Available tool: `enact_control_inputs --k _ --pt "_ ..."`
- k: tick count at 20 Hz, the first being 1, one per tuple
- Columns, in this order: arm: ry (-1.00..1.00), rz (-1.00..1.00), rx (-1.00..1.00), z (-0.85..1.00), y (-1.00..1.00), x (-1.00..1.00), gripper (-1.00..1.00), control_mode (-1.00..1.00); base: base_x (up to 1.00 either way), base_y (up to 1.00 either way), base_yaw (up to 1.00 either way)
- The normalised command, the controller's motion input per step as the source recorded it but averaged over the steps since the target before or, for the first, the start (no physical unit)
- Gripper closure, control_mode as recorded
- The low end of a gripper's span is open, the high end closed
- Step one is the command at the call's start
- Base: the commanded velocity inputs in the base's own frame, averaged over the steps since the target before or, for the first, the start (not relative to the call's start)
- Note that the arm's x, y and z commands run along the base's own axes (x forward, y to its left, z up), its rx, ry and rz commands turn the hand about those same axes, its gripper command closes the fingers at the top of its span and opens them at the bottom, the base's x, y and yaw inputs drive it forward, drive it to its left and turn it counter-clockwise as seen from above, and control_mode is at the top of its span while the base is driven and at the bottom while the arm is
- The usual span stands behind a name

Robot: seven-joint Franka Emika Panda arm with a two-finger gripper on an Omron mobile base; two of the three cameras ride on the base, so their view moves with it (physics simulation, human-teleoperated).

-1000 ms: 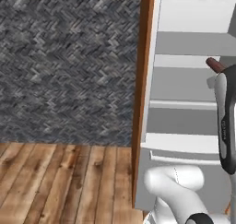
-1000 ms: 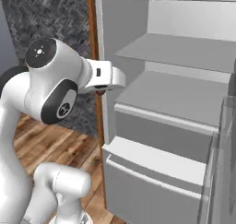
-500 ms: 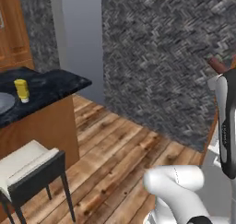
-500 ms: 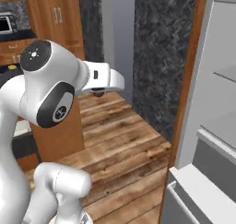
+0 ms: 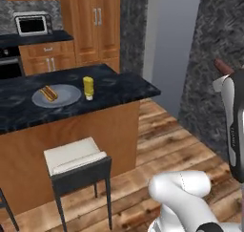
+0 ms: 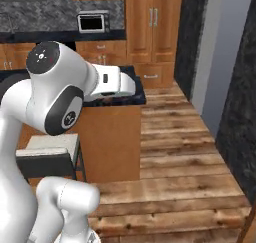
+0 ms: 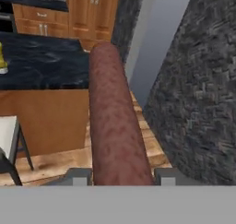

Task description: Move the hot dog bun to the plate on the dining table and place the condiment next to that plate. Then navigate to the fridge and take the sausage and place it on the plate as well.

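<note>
On the dark tabletop [image 5: 119, 90] sits a grey plate [image 5: 66, 98], and in it lies the hot dog bun [image 5: 49, 93], toward the plate's 9 o'clock side. A yellow condiment bottle [image 5: 88, 87] stands upright just beside the plate at its 3 o'clock edge; whether it touches the rim cannot be told. In the hand view a sliver of the same bottle shows at the 9 o'clock edge of the frame.

The sausage [image 7: 115, 121] is clenched in the gripper [image 7: 120, 177]: in the hand view it rises between the two finger tips from 6 o'clock toward 12 o'clock, long and reddish brown. In the left base view its end pokes out above the arm at the 3 o'clock edge.

In front of the tabletop stands a stool [image 5: 78, 164] with a pale cushion and dark frame, on the wooden floor [image 5: 176, 145] between the robot and the wooden front of the counter. Behind the tabletop, at 12 o'clock, are tall wooden cabinets [image 5: 95, 26], and at 10 o'clock a microwave [image 5: 33, 23] sits on a far counter. A dark stone wall [image 5: 219, 59] stands at 3 o'clock, with a pale grey panel [image 5: 171, 45] between it and the cabinets.
</note>
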Motion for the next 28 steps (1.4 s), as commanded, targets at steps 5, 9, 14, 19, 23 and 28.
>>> enact_control_inputs --k 5,9,14,19,23,28 --pt "0.0 0.0 0.0 0.0 0.0 0.0 1.0 1.0 0.14 -0.03 0.67" --pt "0.0 0.0 0.0 0.0 0.0 0.0 1.0 1.0 0.58 -0.75 0.4" --pt "0.0 0.0 0.0 0.0 0.0 0.0 1.0 1.0 0.66 -0.74 0.13" --pt "0.0 0.0 0.0 0.0 0.0 0.0 1.0 1.0 0.9 -0.04 0.0" --pt "0.0 0.0 0.0 0.0 0.0 0.0 1.0 1.0 0.55 0.29 0.0" --pt "0.0 0.0 0.0 0.0 0.0 0.0 1.0 1.0 0.49 0.4 0.02"
